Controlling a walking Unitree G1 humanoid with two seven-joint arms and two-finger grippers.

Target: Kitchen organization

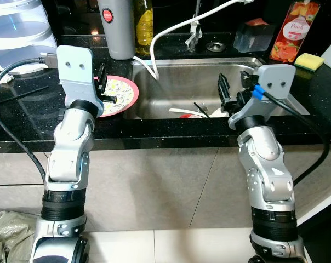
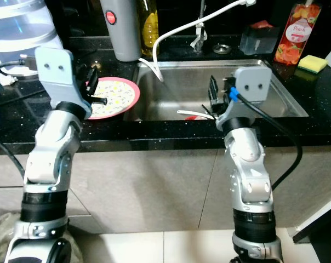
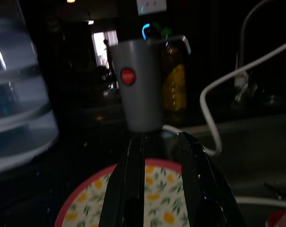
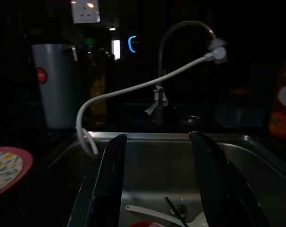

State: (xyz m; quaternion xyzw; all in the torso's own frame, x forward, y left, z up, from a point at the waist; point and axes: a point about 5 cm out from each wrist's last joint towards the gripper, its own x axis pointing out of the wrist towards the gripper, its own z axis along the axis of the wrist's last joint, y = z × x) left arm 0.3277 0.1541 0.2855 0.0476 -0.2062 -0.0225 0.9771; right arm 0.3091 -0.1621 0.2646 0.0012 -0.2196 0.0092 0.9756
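Note:
A round plate (image 1: 120, 94) with a pink rim and yellow flowers lies on the black counter, left of the steel sink (image 1: 209, 74). My left gripper (image 1: 103, 82) hovers over the plate's left part, its fingers (image 3: 133, 189) a little apart with the plate (image 3: 162, 198) showing between them. My right gripper (image 1: 224, 87) hangs open over the sink's front right, nothing between its fingers (image 4: 110, 189). At the sink's bottom lie a white spoon (image 1: 183, 111) and a red-rimmed dish (image 1: 196, 115), partly hidden by the front edge.
A grey jug (image 1: 117, 27) and an oil bottle (image 1: 144, 24) stand behind the plate. A white hose (image 1: 171, 28) curves from the tap (image 1: 194, 30) into the sink. A peach bottle (image 1: 294, 30) and yellow sponge (image 1: 309, 61) sit right, a water container (image 1: 17, 33) far left.

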